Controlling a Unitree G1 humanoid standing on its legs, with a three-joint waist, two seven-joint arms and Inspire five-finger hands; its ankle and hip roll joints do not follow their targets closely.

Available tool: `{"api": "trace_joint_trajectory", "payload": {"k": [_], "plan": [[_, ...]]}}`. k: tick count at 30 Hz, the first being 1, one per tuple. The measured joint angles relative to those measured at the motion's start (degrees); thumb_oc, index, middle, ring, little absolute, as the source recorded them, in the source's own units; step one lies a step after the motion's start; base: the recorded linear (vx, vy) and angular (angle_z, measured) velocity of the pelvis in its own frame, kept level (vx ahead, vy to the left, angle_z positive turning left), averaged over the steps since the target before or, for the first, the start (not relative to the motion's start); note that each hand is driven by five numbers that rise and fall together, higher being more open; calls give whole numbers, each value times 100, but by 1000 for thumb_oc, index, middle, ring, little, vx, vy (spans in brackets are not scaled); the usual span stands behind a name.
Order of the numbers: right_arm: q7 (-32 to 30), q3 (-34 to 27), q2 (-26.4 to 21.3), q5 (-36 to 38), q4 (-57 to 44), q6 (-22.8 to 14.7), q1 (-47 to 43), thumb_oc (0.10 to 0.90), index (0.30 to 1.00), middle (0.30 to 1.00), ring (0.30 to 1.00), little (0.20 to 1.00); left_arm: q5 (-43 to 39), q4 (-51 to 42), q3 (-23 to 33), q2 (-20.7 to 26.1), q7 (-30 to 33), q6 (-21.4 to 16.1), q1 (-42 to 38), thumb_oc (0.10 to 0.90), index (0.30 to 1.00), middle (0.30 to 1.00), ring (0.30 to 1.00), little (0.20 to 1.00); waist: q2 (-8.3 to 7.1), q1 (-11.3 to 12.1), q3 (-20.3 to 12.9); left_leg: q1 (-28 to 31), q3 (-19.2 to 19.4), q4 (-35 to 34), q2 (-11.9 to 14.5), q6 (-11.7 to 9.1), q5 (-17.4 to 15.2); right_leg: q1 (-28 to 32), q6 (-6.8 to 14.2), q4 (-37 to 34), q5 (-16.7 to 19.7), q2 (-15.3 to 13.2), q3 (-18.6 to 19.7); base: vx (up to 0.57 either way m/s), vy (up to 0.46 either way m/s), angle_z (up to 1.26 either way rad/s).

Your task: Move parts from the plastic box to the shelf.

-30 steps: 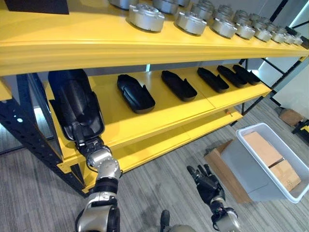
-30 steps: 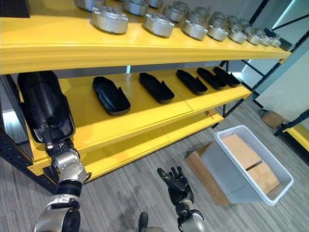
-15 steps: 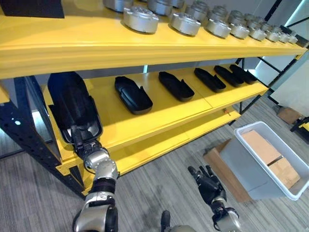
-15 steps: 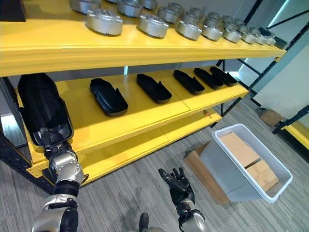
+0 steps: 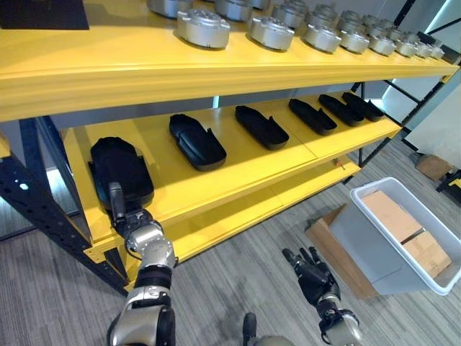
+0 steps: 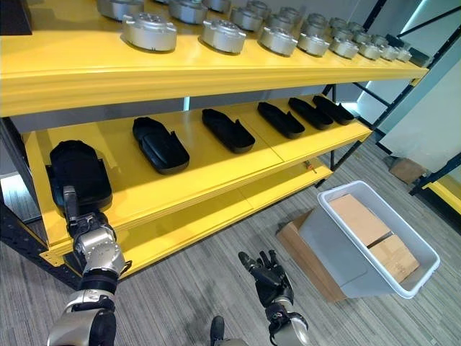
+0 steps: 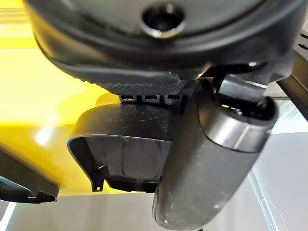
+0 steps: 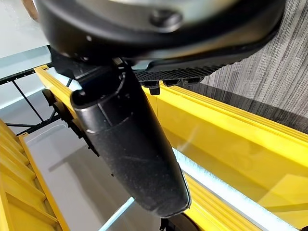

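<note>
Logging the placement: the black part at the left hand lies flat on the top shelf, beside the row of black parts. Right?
Not quite. The black part at the left hand lies on the middle shelf, not the top one, as the left eye view shows. The top shelf carries silver parts. The rest holds: it lies flat, at the left end of the row of black parts.

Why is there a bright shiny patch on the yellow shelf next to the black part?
Left wrist view: room light bounces off the glossy yellow shelf as a pale glare spot beside the black part; the left hand shows big and soft-edged, very near the camera. Right wrist view: similar sheen streaks along the shelf edge behind the right hand.
</note>
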Motion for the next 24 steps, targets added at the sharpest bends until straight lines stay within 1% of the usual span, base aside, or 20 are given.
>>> {"api": "trace_joint_trajectory", "payload": {"k": [9,10,13,16,19,21,24], "plan": [[-6,0,0,0,0,0,-43,900,1000,1000,1000,1000,2,0,0,4,-4,21,0,900,1000,1000,1000,1000,-1,6,-1,-2,-1,-2,3,-1,1,16,3,-31,8,8,0,0,0,0],[-7,0,0,0,0,0,-48,900,1000,1000,1000,1000,2,0,0,3,-4,23,0,900,1000,1000,1000,1000,-1,3,-1,1,-5,-1,3,-1,1,24,-33,-37,38,8,-3,0,0,0],[-9,0,0,0,0,0,-49,900,1000,1000,1000,1000,1,0,-5,4,0,24,-1,900,1000,1000,1000,1000,0,1,0,22,-7,0,2,-2,2,49,-37,-41,44,8,-7,0,0,0],[-15,-2,0,0,0,3,-58,900,1000,1000,1000,1000,2,0,-6,9,83,21,-70,900,1000,1000,1000,1000,5,3,3,74,-5,-4,-1,-4,-1,113,-3,-80,25,8,-9,0,0,0],[-48,-35,-3,0,0,6,-62,900,1000,1000,1000,1000,4,-6,-7,10,183,12,-161,900,1000,1000,1000,1000,64,-6,1,75,-7,-21,-5,-5,0,122,7,-93,26,6,-8,0,0,0],[-54,-55,-42,0,-1,18,-71,900,1000,1000,1000,1000,6,-18,-14,7,217,22,-164,900,1000,1000,1000,1000,136,2,0,80,-20,-4,-10,-5,0,150,-36,-110,68,2,-20,-12,26,3],[-55,-62,-130,-1,-2,38,-121,900,1000,1000,1000,1000,54,-28,-24,-17,256,36,-162,900,1000,1000,1000,1000,176,2,2,82,-50,-2,-21,-4,0,179,-34,-122,75,-9,-47,-10,20,5]]}}
